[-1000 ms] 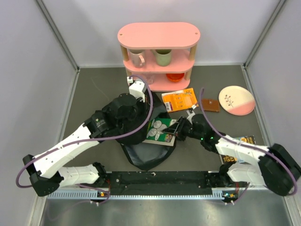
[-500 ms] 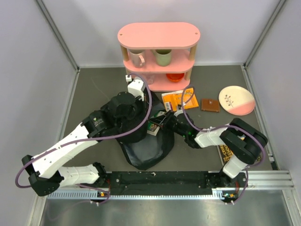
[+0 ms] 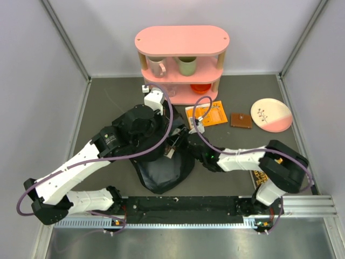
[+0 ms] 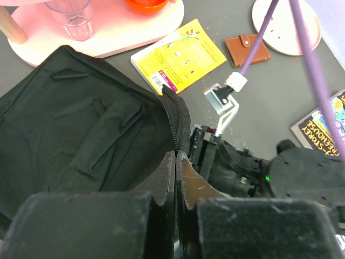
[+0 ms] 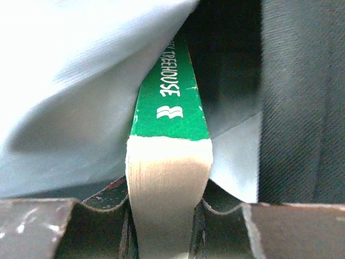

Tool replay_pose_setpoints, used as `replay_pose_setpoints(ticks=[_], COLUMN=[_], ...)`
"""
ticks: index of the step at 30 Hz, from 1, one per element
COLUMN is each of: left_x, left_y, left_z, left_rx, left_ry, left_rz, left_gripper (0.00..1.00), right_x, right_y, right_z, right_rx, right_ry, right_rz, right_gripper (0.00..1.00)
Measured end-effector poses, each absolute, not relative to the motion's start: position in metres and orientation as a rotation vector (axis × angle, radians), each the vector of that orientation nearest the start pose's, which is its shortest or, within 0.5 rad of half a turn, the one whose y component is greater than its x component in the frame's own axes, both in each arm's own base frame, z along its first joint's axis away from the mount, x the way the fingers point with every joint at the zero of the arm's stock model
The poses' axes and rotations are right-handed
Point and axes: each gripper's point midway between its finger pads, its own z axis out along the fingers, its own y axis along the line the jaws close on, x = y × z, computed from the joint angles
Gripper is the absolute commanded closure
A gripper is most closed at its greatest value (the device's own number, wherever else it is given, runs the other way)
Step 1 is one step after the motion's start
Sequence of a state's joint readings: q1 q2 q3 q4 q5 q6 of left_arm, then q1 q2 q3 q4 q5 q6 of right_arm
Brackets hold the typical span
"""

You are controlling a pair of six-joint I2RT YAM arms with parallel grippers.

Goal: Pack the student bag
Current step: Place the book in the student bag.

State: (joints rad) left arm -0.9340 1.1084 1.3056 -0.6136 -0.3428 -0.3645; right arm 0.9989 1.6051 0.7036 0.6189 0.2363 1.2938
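The student bag (image 3: 161, 172) is lying floppy and wrinkled on the counter (image 3: 108, 108), near centre, just beyond the arm bases. The left hand (image 4: 177, 162) is pinching the zipper edge of the bag's opening, its fingers closed tight on the fabric. The right hand (image 5: 168, 189) is reaching in from the right, clamping a green book (image 5: 171, 108) by its page edge, and the book is sitting inside against pale lining. At the near right a second book (image 4: 312, 132) is lying beside the right arm. Farther off, right of the bag, a yellow book (image 3: 206, 114), a brown wallet (image 3: 241, 120) and a pink-and-white plate (image 3: 271, 114) are lying in a row. Against the far wall a pink shelf (image 3: 182, 40) is holding a pale mug (image 3: 157, 66), a green mug (image 3: 187, 65), a glass (image 4: 73, 19) and an orange bowl (image 3: 201, 87).
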Motion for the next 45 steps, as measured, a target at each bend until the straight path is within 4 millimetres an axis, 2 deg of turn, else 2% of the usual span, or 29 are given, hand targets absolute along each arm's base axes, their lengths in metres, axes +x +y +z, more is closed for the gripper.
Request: replay_pose_setpoints(ticks=[3,6,14,19,25,33,39,42,43,45], left_x=[0.237,0.238,0.237,0.231,0.226,0.229,0.230,0.232,0.233,0.235], left_y=[-0.245,-0.245,-0.252,-0.252,-0.253,-0.252,-0.254,-0.255,-0.254,-0.253], left_z=[0.322,0.323,0.327,0.333,0.331,0.332,0.328,0.327,0.327,0.327], left_rx=[0.342,0.337,0.337,0.362,0.387,0.373,0.378,0.370,0.365,0.355], left_ry=[1.968,1.968,1.994,2.009,2.029,2.033,2.050,2.055,2.056,2.057], left_rz=[-0.507,-0.511,-0.536,-0.562,-0.581,-0.593,-0.608,-0.616,-0.618,-0.619], left_gripper=[1.00,1.00,1.00,1.00,1.00,1.00,1.00,1.00,1.00,1.00], right_x=[0.242,0.239,0.241,0.249,0.265,0.286,0.308,0.317,0.318,0.319], right_y=[0.387,0.383,0.400,0.408,0.402,0.400,0.420,0.428,0.429,0.430], right_z=[0.150,0.160,0.173,0.150,0.121,0.124,0.112,0.104,0.103,0.102], right_rx=[0.417,0.402,0.416,0.468,0.545,0.616,0.709,0.741,0.747,0.751], right_ry=[2.051,2.053,2.058,2.082,2.074,1.947,1.891,1.878,1.876,1.875], right_rz=[1.276,1.271,1.325,1.308,1.262,1.296,1.253,1.238,1.236,1.233], right_gripper=[1.00,1.00,1.00,1.00,1.00,1.00,1.00,0.88,0.71,0.59])
